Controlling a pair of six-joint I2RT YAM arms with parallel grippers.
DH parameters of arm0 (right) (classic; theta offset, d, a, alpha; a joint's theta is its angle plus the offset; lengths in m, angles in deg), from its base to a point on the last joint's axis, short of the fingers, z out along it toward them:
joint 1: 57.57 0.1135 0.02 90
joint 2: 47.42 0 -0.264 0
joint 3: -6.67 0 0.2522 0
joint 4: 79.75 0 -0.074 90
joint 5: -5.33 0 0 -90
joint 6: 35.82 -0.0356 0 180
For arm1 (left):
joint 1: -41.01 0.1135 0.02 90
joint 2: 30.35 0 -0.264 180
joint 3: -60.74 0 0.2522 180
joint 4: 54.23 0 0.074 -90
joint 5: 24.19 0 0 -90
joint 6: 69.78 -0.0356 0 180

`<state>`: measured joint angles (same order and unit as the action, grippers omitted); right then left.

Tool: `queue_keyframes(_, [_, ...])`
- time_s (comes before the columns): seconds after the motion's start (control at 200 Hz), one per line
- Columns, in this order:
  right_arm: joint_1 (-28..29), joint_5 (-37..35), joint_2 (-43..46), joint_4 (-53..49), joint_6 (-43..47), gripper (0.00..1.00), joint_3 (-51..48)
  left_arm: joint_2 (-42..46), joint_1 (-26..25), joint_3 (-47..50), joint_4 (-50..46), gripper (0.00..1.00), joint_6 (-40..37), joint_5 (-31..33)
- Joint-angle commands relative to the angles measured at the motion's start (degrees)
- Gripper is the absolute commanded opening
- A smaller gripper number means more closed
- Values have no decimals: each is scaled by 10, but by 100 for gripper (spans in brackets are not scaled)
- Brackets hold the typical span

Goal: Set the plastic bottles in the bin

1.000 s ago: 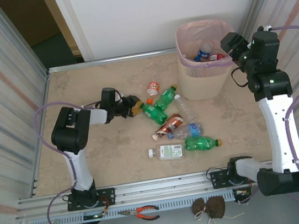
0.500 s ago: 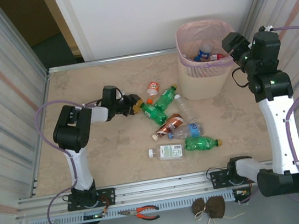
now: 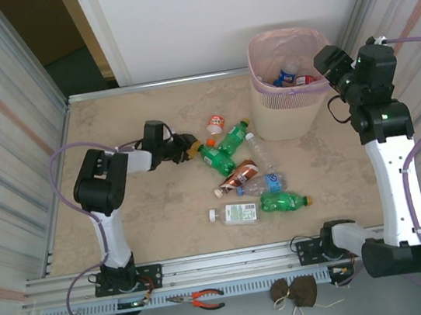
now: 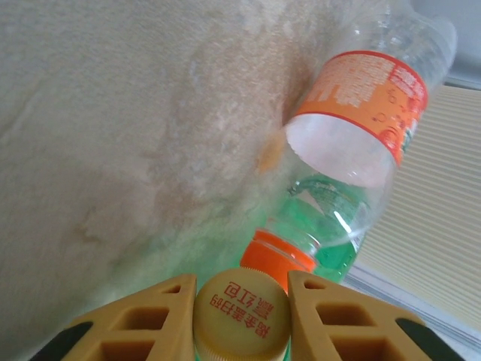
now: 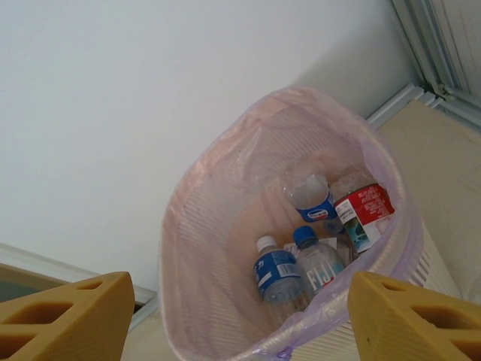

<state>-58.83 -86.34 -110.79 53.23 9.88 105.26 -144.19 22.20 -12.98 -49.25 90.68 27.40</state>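
Jaws of the left gripper (image 4: 242,289) pinch a yellow-capped bottle (image 4: 240,325) by its cap; the right gripper (image 5: 237,293) gapes wide, bin (image 5: 197,226) directly beneath.

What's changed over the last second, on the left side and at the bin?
The left tool closed its fingers onto the yellow cap of a lying bottle; its arm barely shifted. The right tool stays open over the bin, and the loose bottles lie as before.
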Motion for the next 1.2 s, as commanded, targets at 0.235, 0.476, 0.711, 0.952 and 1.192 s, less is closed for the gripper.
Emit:
queue_keyframes(0.235, [-3,25,22,6,38,73,15,194,18,-6,-127,21,-177,26])
queue_keyframes(0.476, [-1,257,53,154,115,72,-61,309,19,-31,-113,16,-320,-30])
queue_keyframes(0.711, [64,398,56,248,189,71,-104,381,12,-83,-112,12,-420,-114])
queue_keyframes(0.952, [194,438,35,231,333,76,-101,424,-13,-134,-140,9,-494,-151])
queue_keyframes(1.192, [300,444,8,212,443,83,-103,445,-27,-158,-110,8,-500,-213])
